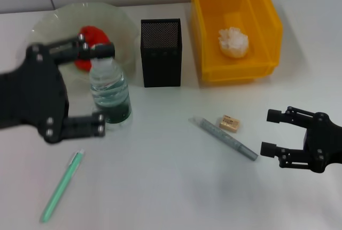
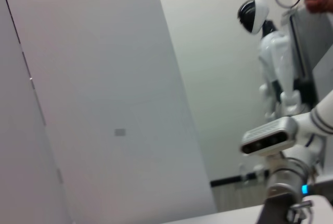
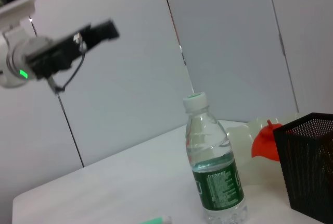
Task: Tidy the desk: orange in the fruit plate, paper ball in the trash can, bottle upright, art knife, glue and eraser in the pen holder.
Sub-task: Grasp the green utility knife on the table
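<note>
The bottle [image 1: 110, 88] [image 3: 213, 172] stands upright on the table in front of the fruit plate [image 1: 123, 24], where the orange [image 1: 88, 37] [image 3: 264, 141] lies. My left gripper [image 1: 105, 90] is open, raised above the table and overlapping the bottle in the head view; in the right wrist view it [image 3: 96, 32] hangs high and apart from the bottle. The paper ball [image 1: 233, 43] lies in the yellow trash can [image 1: 267, 24]. The eraser [image 1: 229, 123] and a slim grey stick [image 1: 224, 138] lie left of my open right gripper [image 1: 270, 132]. The pen holder [image 1: 161, 52] stands mid-table.
A slim green stick [image 1: 61, 184] lies near the front left; I cannot tell which stick is the art knife and which the glue. The left wrist view shows only a wall and robot parts.
</note>
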